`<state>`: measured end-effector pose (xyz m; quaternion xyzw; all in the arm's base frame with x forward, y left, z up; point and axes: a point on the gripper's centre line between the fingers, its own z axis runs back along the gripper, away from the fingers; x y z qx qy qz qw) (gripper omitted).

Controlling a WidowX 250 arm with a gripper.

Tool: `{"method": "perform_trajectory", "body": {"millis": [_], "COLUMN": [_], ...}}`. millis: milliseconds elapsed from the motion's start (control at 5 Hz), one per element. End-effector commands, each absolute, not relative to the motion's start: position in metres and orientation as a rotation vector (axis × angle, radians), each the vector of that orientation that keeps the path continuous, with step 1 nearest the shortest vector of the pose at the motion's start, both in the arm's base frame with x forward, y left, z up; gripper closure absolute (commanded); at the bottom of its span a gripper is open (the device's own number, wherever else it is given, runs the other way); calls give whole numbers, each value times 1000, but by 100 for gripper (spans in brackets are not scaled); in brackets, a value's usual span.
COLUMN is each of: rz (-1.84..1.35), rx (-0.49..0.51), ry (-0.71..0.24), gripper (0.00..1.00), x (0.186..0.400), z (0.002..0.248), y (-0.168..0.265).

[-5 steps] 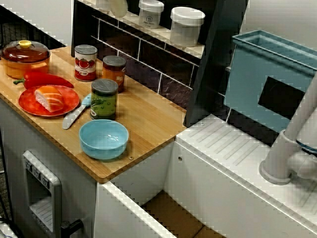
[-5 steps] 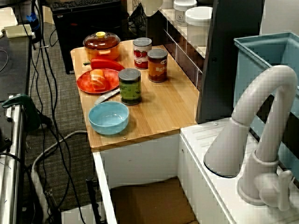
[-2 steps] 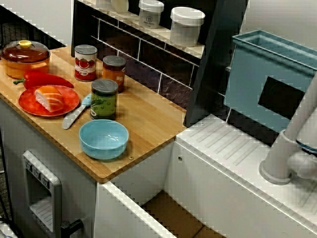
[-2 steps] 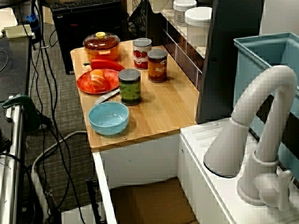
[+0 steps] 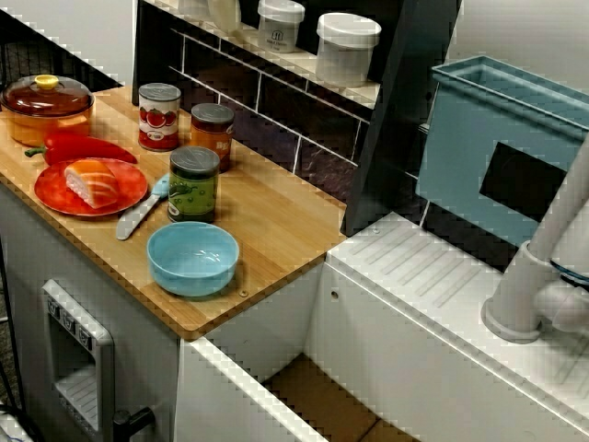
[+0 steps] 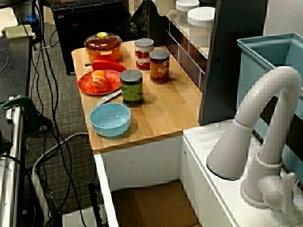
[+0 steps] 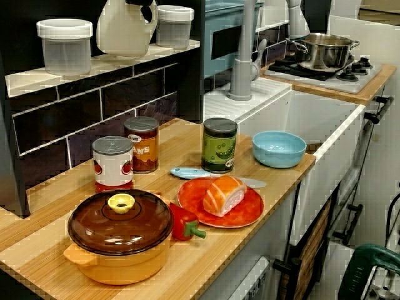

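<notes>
A cream-coloured jug was nearly all I could see at the gripper, which stood up at the tiled shelf [image 7: 94,70]. From the pot end of the counter, the jug's rounded body sat between two lidded plastic tubs, the near tub [image 7: 64,45] on one side and the far tub [image 7: 174,26] on the other. It was close to both, though I could not tell whether it touched either. A black part at its top ran out of the frame. The high view over the counter and the view from behind the faucet each caught only a pale sliver of it at the upper edge. The gripper's fingers were hidden everywhere, so I could not say how far apart they stood or whether they held the jug.

Below the shelf, on the wooden counter [image 5: 276,216], stood a tomato can [image 7: 112,164], an orange-labelled can [image 7: 141,144] and a green can [image 7: 219,145]. A blue bowl [image 7: 278,149] sat near the counter's end. An orange pot [image 7: 119,234] hid most of a red pepper [image 7: 182,224]. A red plate [image 7: 250,212] carried a salmon piece [image 7: 222,195], and beside the plate lay a blue-handled knife [image 7: 187,173]. The faucet [image 6: 265,137] was cut off in the high view.
</notes>
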<state>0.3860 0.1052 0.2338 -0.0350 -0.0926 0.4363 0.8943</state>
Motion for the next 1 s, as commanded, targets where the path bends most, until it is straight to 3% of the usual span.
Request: {"method": "perform_trajectory", "body": {"millis": [0,800], "rz": [900,916], "rx": [-69,-58], "ry": [-263,-213], "gripper": [100,100], "x": [390,418], "z": [244,231], "y": [102,102]}}
